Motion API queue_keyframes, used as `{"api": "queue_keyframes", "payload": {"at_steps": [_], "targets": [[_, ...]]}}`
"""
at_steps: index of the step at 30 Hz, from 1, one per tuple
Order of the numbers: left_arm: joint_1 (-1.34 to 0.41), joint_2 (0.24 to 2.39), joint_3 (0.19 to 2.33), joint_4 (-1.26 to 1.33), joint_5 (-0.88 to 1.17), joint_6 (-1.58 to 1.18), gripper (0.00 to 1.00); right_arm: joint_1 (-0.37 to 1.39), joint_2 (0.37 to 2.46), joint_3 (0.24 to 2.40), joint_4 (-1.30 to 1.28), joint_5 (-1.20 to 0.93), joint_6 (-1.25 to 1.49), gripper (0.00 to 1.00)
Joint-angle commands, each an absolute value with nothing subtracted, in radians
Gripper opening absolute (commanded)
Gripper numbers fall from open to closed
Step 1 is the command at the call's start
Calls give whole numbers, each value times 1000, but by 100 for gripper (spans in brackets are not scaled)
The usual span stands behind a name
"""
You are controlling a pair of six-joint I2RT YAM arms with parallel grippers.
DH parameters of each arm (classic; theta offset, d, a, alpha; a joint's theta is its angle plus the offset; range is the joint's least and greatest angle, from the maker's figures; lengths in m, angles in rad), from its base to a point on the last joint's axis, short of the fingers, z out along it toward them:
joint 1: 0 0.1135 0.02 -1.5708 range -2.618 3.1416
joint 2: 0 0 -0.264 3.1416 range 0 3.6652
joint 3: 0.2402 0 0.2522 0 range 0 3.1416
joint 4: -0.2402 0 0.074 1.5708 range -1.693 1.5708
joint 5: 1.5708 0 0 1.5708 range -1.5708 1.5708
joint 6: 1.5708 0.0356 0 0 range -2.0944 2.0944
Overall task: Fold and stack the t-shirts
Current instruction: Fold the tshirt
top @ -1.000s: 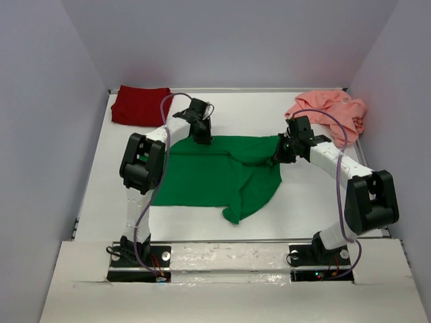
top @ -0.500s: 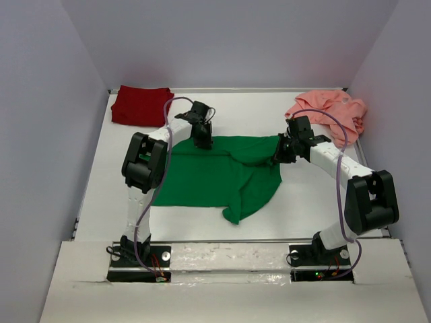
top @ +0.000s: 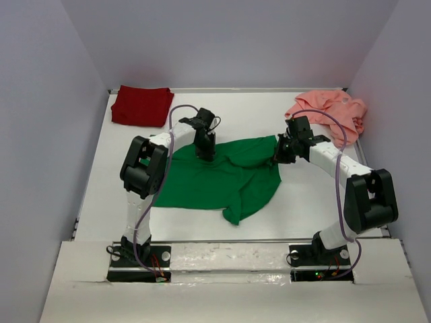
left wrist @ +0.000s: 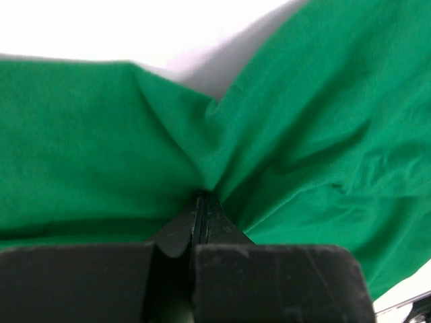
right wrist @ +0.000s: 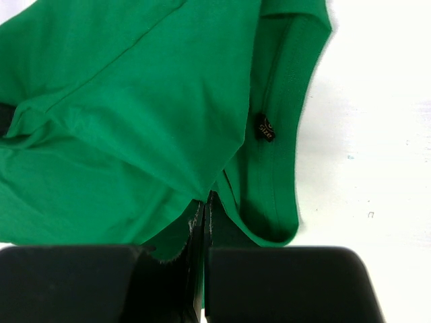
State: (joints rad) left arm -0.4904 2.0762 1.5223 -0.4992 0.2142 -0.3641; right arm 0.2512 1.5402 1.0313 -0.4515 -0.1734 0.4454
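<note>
On white table (top: 316, 195), wrinkled green t-shirt (top: 215, 182), pinched by left pincer (left wrist: 201, 199), right pincer (right wrist: 205, 200)

A green t-shirt (top: 215, 178) is spread rumpled on the white table (top: 108, 182) between the two arms, with one loose end pointed toward the near edge. Its far edge is pinched by the left gripper (top: 206, 149) near the middle and by the right gripper (top: 277, 156) at the far right corner. Cloth is gathered into folds between them. A dark red t-shirt (top: 140, 105) is laid folded in the far left corner. A salmon pink t-shirt (top: 330, 111) is piled crumpled in the far right corner, apart from the green one.
</note>
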Motion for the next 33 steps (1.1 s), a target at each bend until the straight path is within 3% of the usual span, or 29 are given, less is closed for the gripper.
{"api": "queue_keyframes", "payload": {"at_steps": [1, 13, 24, 26, 27, 28, 31, 33], "targets": [[-499, 1991, 1505, -600, 186, -325, 0, 261, 1551, 1055, -426, -175, 449, 0], [-499, 2025, 1529, -620, 109, -299, 0, 261, 1559, 1063, -440, -170, 445, 0], [-500, 2192, 1762, -655, 147, -301, 0, 261, 1546, 1086, -563, -103, 436, 0], [-502, 2191, 1776, -655, 150, -304, 0, 261, 1558, 1094, -583, -74, 442, 13], [-500, 2189, 1776, -657, 149, -304, 0, 261, 1568, 1098, -587, -71, 434, 28], [-502, 2186, 1776, -661, 144, -302, 0, 261, 1581, 1115, -598, -69, 433, 56], [-500, 2192, 1776, -669, 126, -293, 0, 261, 1620, 1149, -638, -39, 431, 81], [-500, 2198, 1779, -673, 118, -287, 0, 261, 1617, 1166, -650, -12, 428, 82]]}}
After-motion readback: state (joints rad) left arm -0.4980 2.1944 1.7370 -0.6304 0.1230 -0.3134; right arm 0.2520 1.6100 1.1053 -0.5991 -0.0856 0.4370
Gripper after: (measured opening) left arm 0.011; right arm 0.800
